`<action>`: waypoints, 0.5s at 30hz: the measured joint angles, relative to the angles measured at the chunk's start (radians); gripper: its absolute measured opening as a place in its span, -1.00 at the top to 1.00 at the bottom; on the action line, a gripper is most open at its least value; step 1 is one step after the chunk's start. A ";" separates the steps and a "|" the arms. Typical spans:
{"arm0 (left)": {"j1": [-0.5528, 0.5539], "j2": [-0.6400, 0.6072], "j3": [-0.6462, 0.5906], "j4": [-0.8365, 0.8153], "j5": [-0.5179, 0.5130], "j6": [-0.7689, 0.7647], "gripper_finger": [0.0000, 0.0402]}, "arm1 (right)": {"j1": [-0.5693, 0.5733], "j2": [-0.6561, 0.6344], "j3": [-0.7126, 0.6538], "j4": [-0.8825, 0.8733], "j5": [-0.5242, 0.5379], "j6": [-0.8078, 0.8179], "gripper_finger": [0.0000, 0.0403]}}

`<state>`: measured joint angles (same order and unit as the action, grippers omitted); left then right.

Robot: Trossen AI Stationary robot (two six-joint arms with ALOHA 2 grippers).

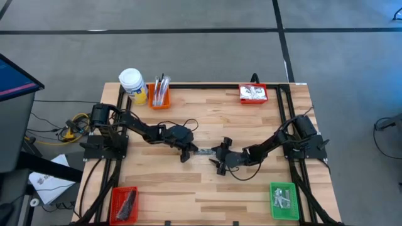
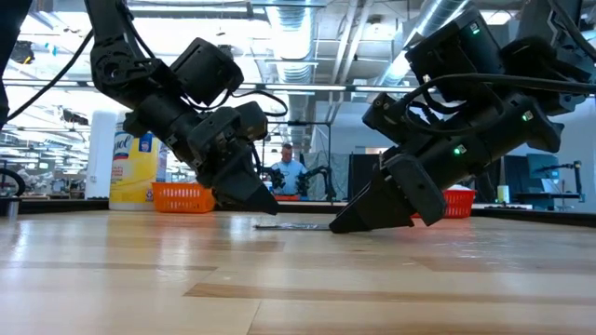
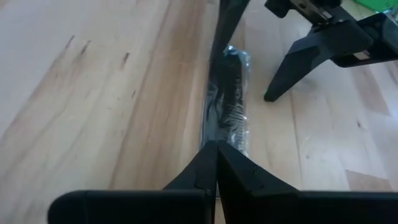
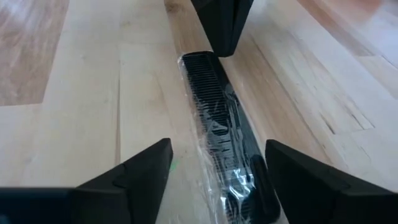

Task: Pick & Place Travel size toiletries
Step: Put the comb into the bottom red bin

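A dark grey comb-like bar in a clear wrapper (image 1: 204, 152) lies flat on the wooden table's middle, between my two grippers. My left gripper (image 1: 187, 152) is shut, with its tips at the bar's left end. My right gripper (image 4: 217, 143) is open at the bar's right end. One of its fingers stands on each side of the bar (image 4: 214, 106), and no touch shows. Both grippers slant down toward the table in the low view. My left gripper has its shut fingertips (image 3: 216, 149) just above the left end of the wrapped bar (image 3: 225, 127). They come slanting down from the table's left, along the bar's length. The bar lies flat on the table.
An orange bin (image 1: 159, 97) with toothbrushes and a white-capped yellow jar (image 1: 133, 86) stand at the far left. A red bin (image 1: 253, 94) of silvery sachets is far right. Another red bin (image 1: 124, 204) sits near left, a green bin (image 1: 284, 201) near right.
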<state>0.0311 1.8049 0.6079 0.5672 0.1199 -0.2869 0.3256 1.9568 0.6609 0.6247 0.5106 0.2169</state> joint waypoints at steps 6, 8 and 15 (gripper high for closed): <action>0.000 -0.001 0.000 0.000 0.002 -0.006 0.99 | 0.000 0.000 0.000 0.002 -0.002 -0.003 -0.31; 0.000 -0.001 0.001 -0.002 0.001 -0.008 0.99 | 0.000 0.000 0.000 0.002 -0.004 -0.003 -0.31; 0.000 -0.001 0.001 -0.013 0.001 -0.009 0.99 | 0.000 0.000 0.000 0.003 -0.007 -0.006 -0.32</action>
<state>0.0307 1.8034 0.6090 0.5538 0.1211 -0.2956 0.3260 1.9568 0.6613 0.6281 0.5034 0.2104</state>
